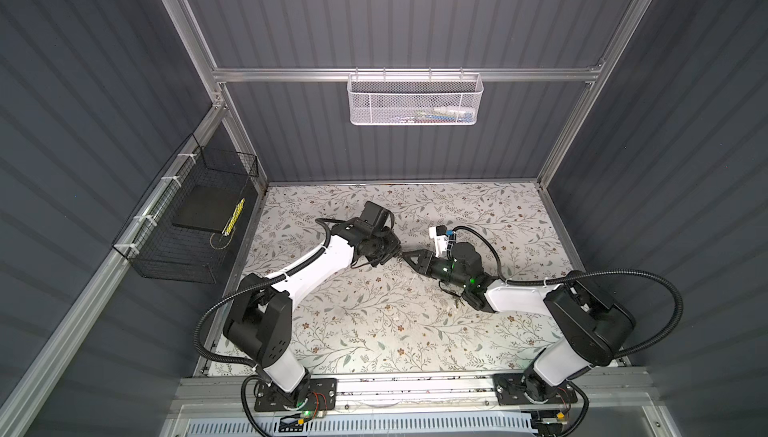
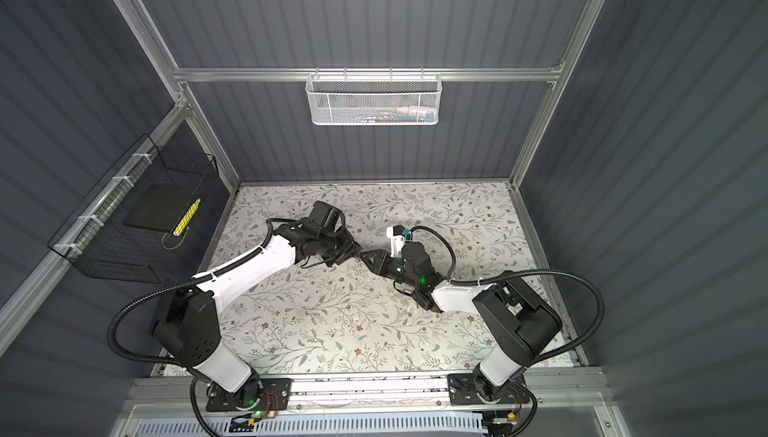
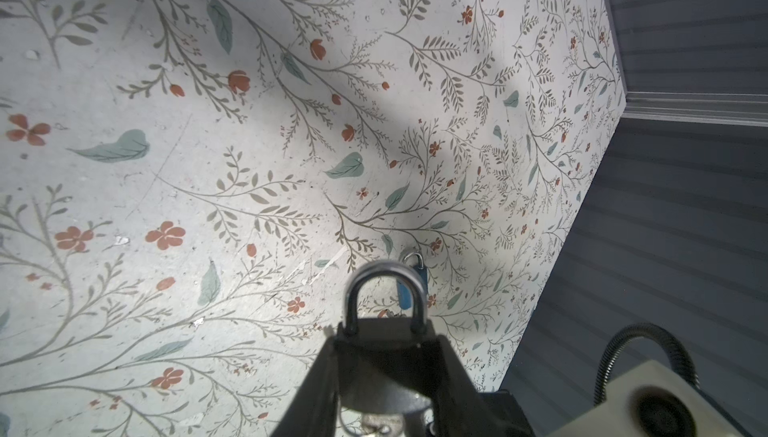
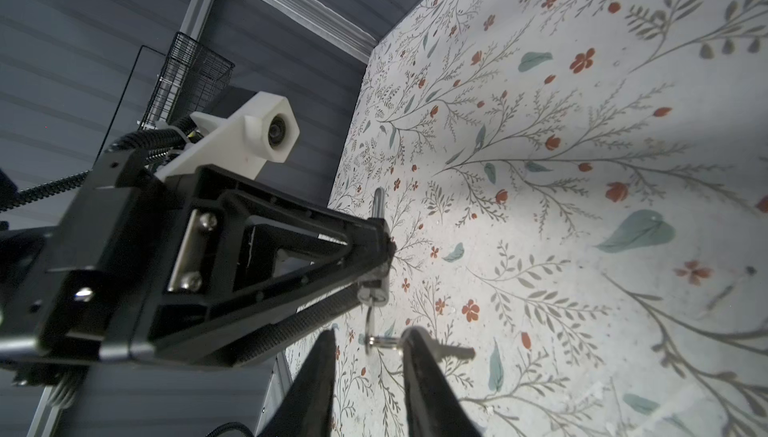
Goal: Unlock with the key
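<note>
Over the middle of the desk (image 1: 374,331), a padlock (image 3: 386,352) clamped by its body in the left claw (image 1: 395,254), shackle pointing away from the wrist. At its keyhole end, a key ring (image 4: 369,319) hanging down. Right claw (image 4: 370,335) tip to tip with the left, jaws apart, ring between the tips. One key (image 4: 455,352) sticking out sideways just past one finger, touching it or not impossible to tell.

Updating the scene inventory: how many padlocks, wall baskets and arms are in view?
Padlocks: 2
Wall baskets: 2 (white mesh basket, black wire basket)
Arms: 2 (left arm, right arm)
Total: 6
</note>
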Robot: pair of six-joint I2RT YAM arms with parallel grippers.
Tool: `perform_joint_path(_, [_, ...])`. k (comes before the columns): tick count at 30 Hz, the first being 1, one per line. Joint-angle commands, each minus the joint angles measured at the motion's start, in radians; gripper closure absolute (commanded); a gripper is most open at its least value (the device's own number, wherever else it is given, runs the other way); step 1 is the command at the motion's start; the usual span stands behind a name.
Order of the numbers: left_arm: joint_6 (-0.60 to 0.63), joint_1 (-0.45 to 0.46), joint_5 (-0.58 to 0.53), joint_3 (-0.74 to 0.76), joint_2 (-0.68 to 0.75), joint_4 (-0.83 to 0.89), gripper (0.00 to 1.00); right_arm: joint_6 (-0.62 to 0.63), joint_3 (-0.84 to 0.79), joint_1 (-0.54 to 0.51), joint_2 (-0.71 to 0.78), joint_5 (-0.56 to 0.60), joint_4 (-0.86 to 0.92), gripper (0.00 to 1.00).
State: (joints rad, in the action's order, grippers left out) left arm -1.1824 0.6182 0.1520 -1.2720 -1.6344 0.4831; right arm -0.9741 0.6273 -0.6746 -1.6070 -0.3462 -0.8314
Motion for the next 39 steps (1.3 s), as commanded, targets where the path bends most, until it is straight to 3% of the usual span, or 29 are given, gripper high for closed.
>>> perform_joint_path(1, [0.003,-0.003,0.018,0.003,0.024,-0.012,0.96,-0.012,0.026,0.002,-0.015,-0.022,-0.031,0.69])
perform_joint_path(12, [-0.005,-0.003,0.022,0.008,0.025,-0.024,0.96,-0.035,0.053,0.002,-0.057,-0.036,-0.043,0.74])
perform_joint_path(27, [-0.010,-0.003,0.030,0.017,0.036,-0.053,0.96,-0.055,0.059,0.002,-0.077,-0.030,-0.052,0.91])
perform_joint_path(39, [-0.012,-0.003,0.038,0.023,0.046,-0.067,0.96,-0.069,0.053,0.003,-0.080,-0.024,-0.070,0.93])
